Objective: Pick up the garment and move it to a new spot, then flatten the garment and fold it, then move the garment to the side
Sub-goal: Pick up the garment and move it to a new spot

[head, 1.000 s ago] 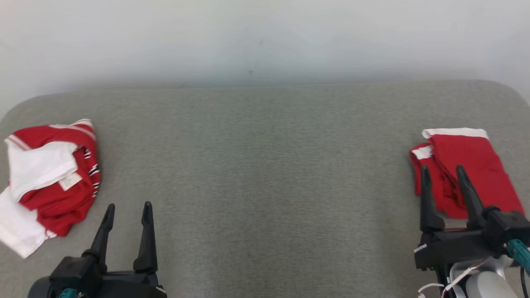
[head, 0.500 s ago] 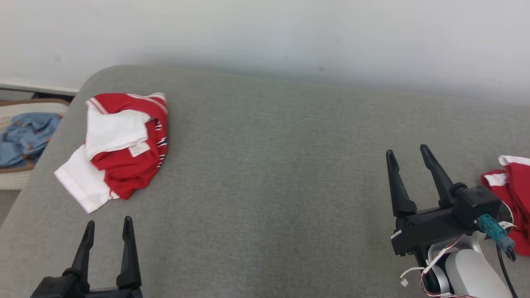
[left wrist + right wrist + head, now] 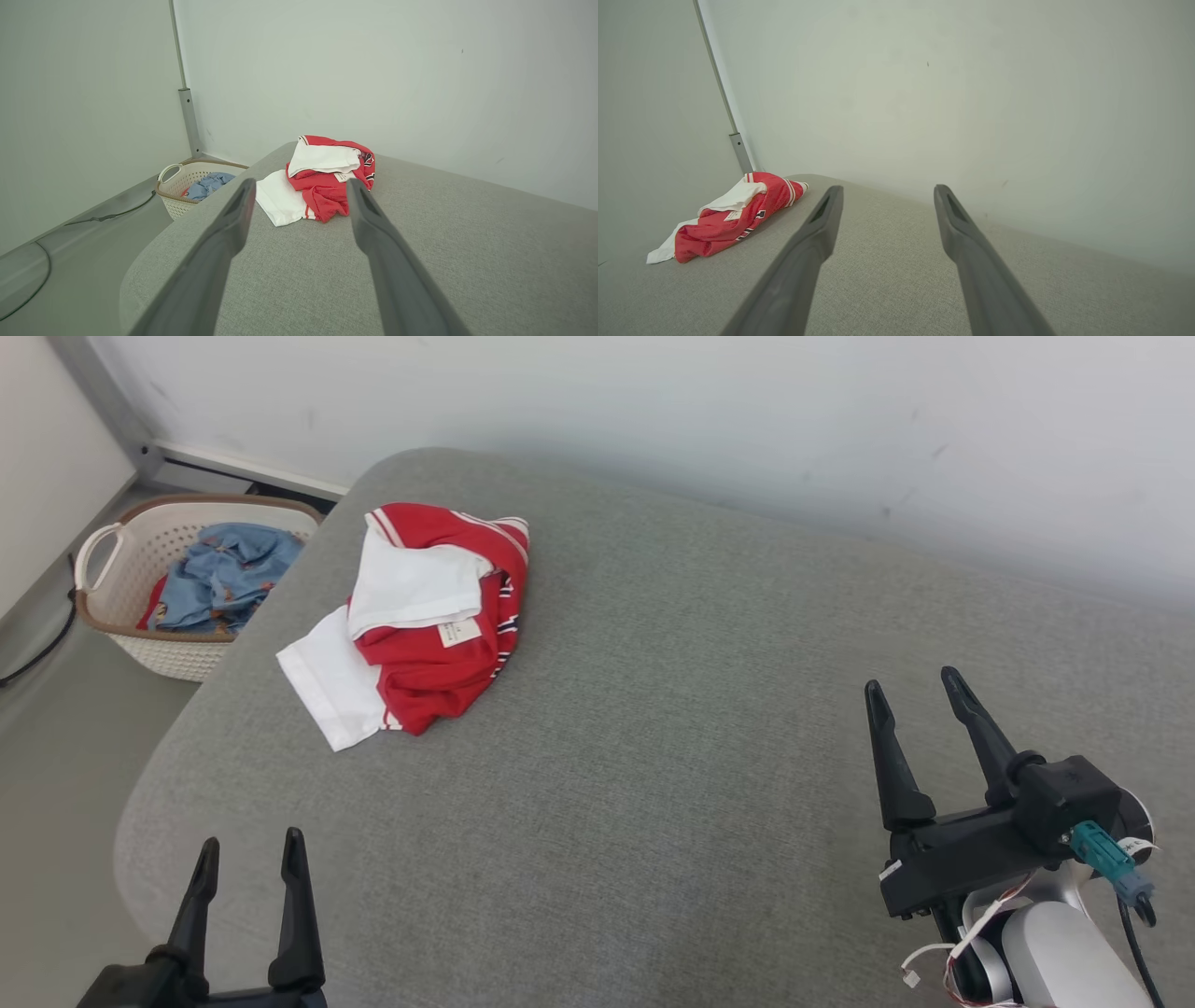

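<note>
Well beyond the left claw (image 3: 252,841) lies the garment (image 3: 439,649).

Garment (image 3: 439,644) on table (image 3: 672,709), basket (image 3: 177,658) left

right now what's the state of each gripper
Left gripper: open, holding nothing.
Right gripper: open, holding nothing.

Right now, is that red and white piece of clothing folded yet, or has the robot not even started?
Done: nothing yet. The red and white garment lies crumpled near a corner of the grey cushion.
In hand: nothing. The left gripper and right gripper have their jaws open and empty, well apart from the cloth.
Left: pick it up, move it, flatten it, fold it and set it aside.
</note>
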`<state>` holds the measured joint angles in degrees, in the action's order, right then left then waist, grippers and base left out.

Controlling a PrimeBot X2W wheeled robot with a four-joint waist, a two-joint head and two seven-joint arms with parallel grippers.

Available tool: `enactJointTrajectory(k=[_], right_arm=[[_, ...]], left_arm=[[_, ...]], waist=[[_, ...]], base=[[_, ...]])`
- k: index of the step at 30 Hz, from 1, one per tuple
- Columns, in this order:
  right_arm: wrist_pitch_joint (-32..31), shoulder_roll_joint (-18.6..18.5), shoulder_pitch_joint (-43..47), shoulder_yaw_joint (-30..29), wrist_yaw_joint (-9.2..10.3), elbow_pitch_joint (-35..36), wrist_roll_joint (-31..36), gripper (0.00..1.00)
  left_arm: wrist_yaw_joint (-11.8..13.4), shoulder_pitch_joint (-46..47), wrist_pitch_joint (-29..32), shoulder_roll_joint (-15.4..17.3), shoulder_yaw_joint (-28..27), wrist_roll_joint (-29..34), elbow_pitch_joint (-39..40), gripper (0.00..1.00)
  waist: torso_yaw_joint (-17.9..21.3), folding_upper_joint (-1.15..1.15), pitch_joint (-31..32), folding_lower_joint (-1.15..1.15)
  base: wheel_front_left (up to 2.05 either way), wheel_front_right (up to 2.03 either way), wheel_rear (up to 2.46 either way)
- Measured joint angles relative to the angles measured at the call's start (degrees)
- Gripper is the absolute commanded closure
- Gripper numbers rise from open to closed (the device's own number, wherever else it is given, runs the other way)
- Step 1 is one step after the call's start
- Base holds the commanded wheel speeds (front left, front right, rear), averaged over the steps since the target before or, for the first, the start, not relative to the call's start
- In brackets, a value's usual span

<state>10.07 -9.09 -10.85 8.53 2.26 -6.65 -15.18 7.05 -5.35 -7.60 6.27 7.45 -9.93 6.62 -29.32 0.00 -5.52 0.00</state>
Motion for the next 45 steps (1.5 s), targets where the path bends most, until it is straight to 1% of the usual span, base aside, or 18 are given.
enactJointTrajectory(k=[6,7,10,15,19,24,29,33,38,40,45], right_arm=[[-0.6,-0.4,0.2,0.3,0.01,3.3,1.2,0.00],[-1.0,-0.7,0.2,0.4,0.01,3.9,1.5,0.00],[-2.1,-2.0,0.1,0.7,0.00,5.9,2.4,0.00],[-4.1,-4.0,-0.3,1.1,-0.25,10.8,3.6,0.00],[-5.9,-6.2,-0.2,0.6,-0.25,15.1,4.9,0.00],[-8.3,-9.1,0.3,-1.3,-0.22,20.8,6.3,0.00],[-10.2,-10.4,1.9,-3.1,0.66,26.3,6.8,0.00],[-11.3,-11.0,3.6,-4.5,1.31,29.2,7.1,0.00],[-12.7,-11.4,5.8,-6.2,1.88,32.5,7.2,0.00],[-13.2,-11.5,6.0,-6.9,2.29,33.1,7.2,0.00],[-13.7,-11.7,6.9,-7.7,2.41,33.9,7.3,0.00]], left_arm=[[-0.1,0.3,1.6,-0.8,-0.1,-2.8,0.1,0.00],[-0.6,0.9,2.2,-0.9,0.2,-3.3,-0.1,0.00],[-1.9,4.7,4.6,-0.9,1.1,-4.8,-1.2,0.00],[-3.0,14.4,10.1,-2.0,2.5,-7.0,-5.2,0.00],[-3.1,21.9,15.6,-3.2,3.7,-10.1,-10.4,0.00],[-3.1,29.2,22.1,-3.9,5.0,-12.2,-17.8,0.00],[-3.0,36.2,26.7,-4.4,5.6,-13.8,-23.0,0.00],[-3.0,39.2,28.7,-4.6,6.1,-13.9,-25.5,0.00],[-2.9,42.1,31.3,-4.9,6.9,-15.8,-28.9,0.00],[-2.9,43.0,31.9,-5.0,7.2,-16.2,-30.7,0.00],[-2.4,45.0,33.4,-5.3,7.5,-17.1,-35.0,0.00]], waist=[[-1.4,0.00,-0.9,-0.01],[-1.5,0.00,-1.2,-0.01],[-1.6,0.00,-2.3,-0.01],[-1.6,0.00,-4.9,0.00],[-1.4,0.00,-7.3,0.00],[-1.1,0.01,-10.7,0.00],[-0.8,0.01,-14.0,0.01],[-0.7,0.01,-15.8,0.01],[-0.9,0.01,-18.9,0.01],[-1.0,0.01,-20.0,0.01],[-1.9,0.01,-21.6,0.01]], base=[[0.00,0.00,0.00],[0.00,0.00,0.00],[0.00,0.00,0.00],[0.00,0.00,0.00],[0.00,0.00,0.00],[0.00,0.00,0.00],[0.00,0.00,0.00],[0.00,0.00,0.00],[0.00,0.00,0.00],[0.00,0.00,0.00],[0.00,0.00,0.00]])
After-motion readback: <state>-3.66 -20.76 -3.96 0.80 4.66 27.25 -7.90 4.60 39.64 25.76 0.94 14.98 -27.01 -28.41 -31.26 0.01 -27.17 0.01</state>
